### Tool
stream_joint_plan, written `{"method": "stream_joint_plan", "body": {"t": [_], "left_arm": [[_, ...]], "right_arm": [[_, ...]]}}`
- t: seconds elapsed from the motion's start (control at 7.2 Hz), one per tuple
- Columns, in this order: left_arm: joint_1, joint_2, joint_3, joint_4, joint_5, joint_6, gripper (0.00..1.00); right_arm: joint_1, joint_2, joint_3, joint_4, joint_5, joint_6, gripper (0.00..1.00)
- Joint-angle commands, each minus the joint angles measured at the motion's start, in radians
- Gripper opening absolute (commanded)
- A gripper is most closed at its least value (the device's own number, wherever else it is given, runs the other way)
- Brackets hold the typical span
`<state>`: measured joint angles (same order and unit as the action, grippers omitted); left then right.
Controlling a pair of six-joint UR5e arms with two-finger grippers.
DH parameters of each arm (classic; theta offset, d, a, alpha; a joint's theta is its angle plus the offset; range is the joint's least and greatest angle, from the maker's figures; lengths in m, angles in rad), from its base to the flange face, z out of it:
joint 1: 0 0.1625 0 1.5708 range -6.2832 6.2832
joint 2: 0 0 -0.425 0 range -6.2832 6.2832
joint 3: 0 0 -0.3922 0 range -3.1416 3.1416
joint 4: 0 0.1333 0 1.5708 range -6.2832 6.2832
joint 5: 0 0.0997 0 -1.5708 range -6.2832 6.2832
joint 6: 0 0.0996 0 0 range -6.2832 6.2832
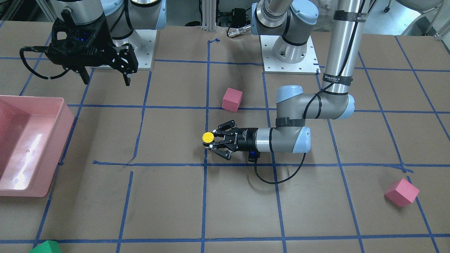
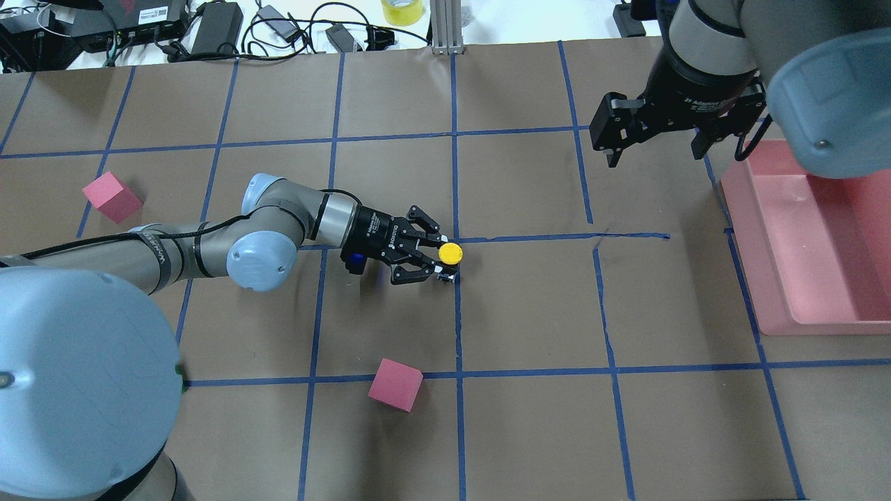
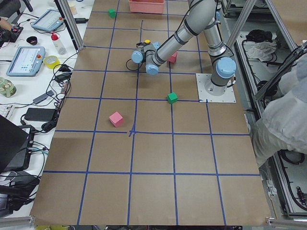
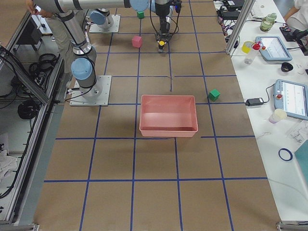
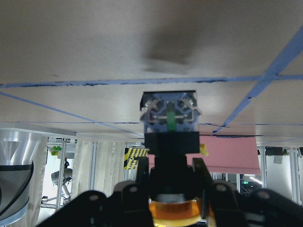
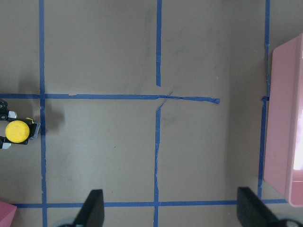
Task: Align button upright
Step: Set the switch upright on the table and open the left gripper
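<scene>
The button (image 1: 207,137) has a yellow cap, a black body and a grey contact block. It is near the table's middle, cap up and block toward the table, upright. My left gripper (image 1: 213,141) reaches in level and is shut on its black body. In the left wrist view the fingers (image 5: 201,176) clamp the body below the block (image 5: 169,118). I cannot tell if the block touches the table. The overhead view shows the button (image 2: 450,254) in the left gripper (image 2: 440,261). My right gripper (image 2: 654,147) hangs open and empty, far from the button (image 6: 17,132).
A pink bin (image 2: 814,243) stands on the robot's right side. One pink cube (image 2: 395,385) lies near the robot, another (image 2: 112,197) on the left side. A green cube (image 1: 45,247) sits near the far edge. Blue tape lines grid the brown table.
</scene>
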<state>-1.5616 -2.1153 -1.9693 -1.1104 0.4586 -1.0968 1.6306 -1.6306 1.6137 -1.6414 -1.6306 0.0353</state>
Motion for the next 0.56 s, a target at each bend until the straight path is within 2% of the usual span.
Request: {"method": "stream_joint_plan", "body": {"t": [0.0, 0.42], "left_arm": [[0.0, 0.006, 0.006, -0.002, 0.03, -0.003, 1.0], [0.0, 0.034, 0.018, -0.003, 0.086, -0.054, 1.0]], "right_arm": [[0.0, 0.0, 0.0, 0.002, 0.0, 0.0, 1.0], [0.0, 0.0, 0.0, 0.002, 0.0, 0.0, 1.0]]}}
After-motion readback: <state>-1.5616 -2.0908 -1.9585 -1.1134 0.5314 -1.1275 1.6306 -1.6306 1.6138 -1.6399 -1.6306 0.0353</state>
